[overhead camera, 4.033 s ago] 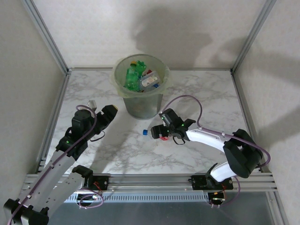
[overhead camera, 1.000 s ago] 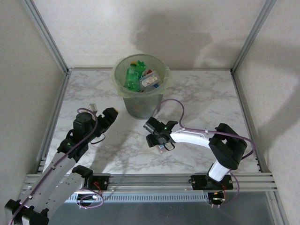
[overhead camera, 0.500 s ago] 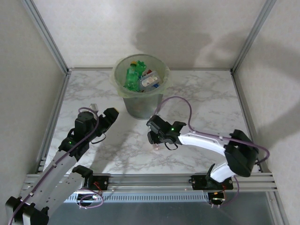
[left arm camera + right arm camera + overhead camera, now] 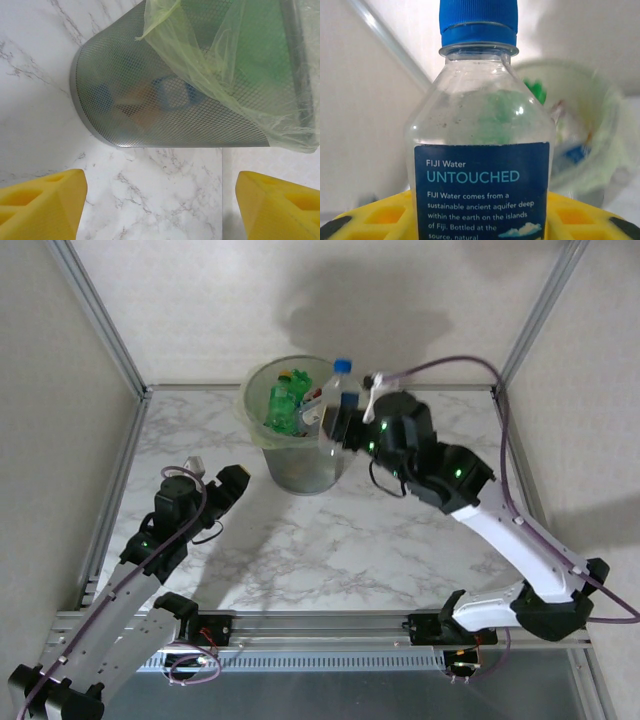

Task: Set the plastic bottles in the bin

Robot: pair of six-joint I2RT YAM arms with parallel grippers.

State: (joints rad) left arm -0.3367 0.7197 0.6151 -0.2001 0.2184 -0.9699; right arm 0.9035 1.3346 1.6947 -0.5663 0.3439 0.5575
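Observation:
The round pale-green bin (image 4: 255, 410) stands at the back of the marble table with several green and clear bottles (image 4: 285, 405) inside; its mesh wall and bag liner (image 4: 210, 75) show in the left wrist view. My right gripper (image 4: 352, 425) is raised beside the bin's right rim, shut on a clear bottle (image 4: 341, 400) with a blue cap and dark blue label (image 4: 482, 192), held upright over the rim. My left gripper (image 4: 215, 488) sits low to the bin's left, open, with bare marble between its yellow fingers (image 4: 42, 205).
Aluminium frame posts (image 4: 100, 320) and pale walls close in the table on three sides. A rail (image 4: 320, 625) runs along the near edge by the arm bases. Bare marble lies in front of the bin.
My right gripper took the blue-capped bottle off the table in front of the bin and lifted it up to the bin's right rim. The left arm barely moved.

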